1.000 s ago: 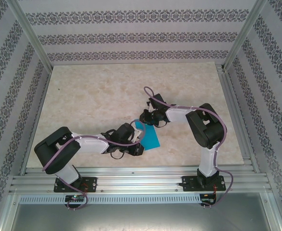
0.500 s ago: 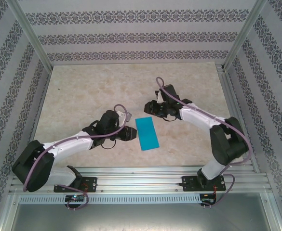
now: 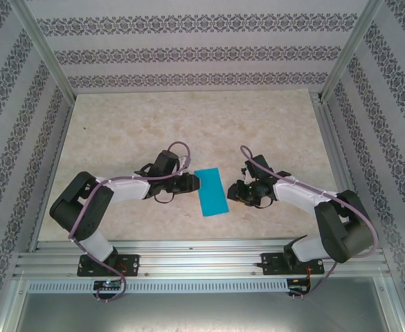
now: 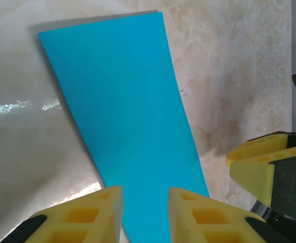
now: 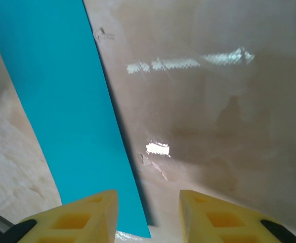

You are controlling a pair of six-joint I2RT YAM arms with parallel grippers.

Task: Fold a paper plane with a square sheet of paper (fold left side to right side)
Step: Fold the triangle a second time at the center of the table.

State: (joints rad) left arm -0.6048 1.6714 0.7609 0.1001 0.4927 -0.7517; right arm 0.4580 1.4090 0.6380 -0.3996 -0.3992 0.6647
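Top: thin cyan-blue paper sheet (image 3: 211,191) flat mid-frame, a narrow rectangle between left gripper (image 3: 190,184) and right gripper (image 3: 239,194).
Left wrist: jaws narrowly apart, empty, above its lower end.
Right wrist: jaws apart, empty; paper at left.
Half-fold apparently done; nose and wings remain.

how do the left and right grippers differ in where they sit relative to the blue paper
The left gripper faces the sheet of paper from its left long edge, the right gripper from its right one. The left gripper's open gap lies over blue paper. The right gripper's gap lies mostly over bare table, with only one finger above the sheet. Both are open and hold nothing, and the sheet lies flat.
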